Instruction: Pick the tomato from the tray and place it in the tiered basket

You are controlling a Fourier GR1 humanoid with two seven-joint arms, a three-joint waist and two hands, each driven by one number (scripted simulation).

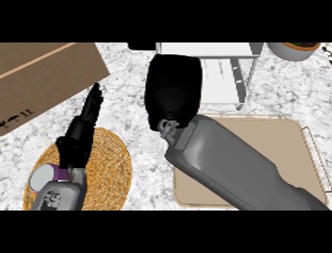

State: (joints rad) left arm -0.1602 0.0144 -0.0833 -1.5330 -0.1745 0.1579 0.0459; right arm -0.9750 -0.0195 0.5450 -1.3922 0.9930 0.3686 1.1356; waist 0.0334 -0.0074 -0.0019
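Wicker mat [110, 163] sits under the left robot hand [89, 118], fingers straight, just parked. Right robot hand [173, 86] reaches off the tray [300, 148] toward the white basket [220, 74]; can't tell its fingers, and the tomato's hidden, probably inside it.

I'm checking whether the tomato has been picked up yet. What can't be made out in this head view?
- Tomato: not visible anywhere; the right hand and its forearm cover part of the tray and could hide it.
- Right hand's fingers: hidden, only its back shows.
- Tiered basket: partly covered by the right hand, cut off at the top edge.
- Left hand: seen edge-on.
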